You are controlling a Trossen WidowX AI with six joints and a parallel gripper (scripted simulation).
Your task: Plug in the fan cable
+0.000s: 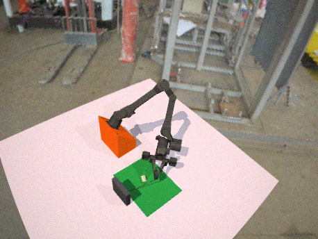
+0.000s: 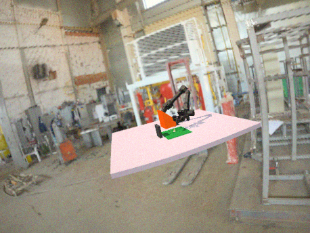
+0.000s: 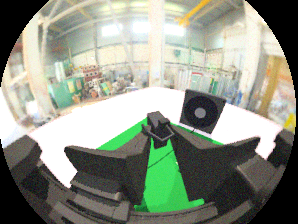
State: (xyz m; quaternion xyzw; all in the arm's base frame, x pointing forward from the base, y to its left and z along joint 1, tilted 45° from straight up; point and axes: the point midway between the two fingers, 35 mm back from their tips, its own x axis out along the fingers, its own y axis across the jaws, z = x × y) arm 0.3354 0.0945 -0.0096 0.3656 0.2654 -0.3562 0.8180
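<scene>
A flat green board [image 1: 156,198] [image 2: 179,133] [image 3: 156,185] lies on the pink table. A small cream four-pin header [image 1: 143,178] stands near the board's middle. A dark grey fan [image 1: 121,191] [image 2: 158,131] [image 3: 200,111] stands upright at the board's left edge, and a thin cable runs from it toward my fingers. My gripper [image 1: 156,176] [image 3: 160,128] is shut on the small dark plug [image 3: 157,127] and holds it just right of the header, low over the board. The header is hidden in the wrist view.
An orange block [image 1: 116,137] [image 2: 165,120] carries the arm's base behind the board. The pink table [image 1: 222,180] [image 2: 142,152] extends on all sides around the board.
</scene>
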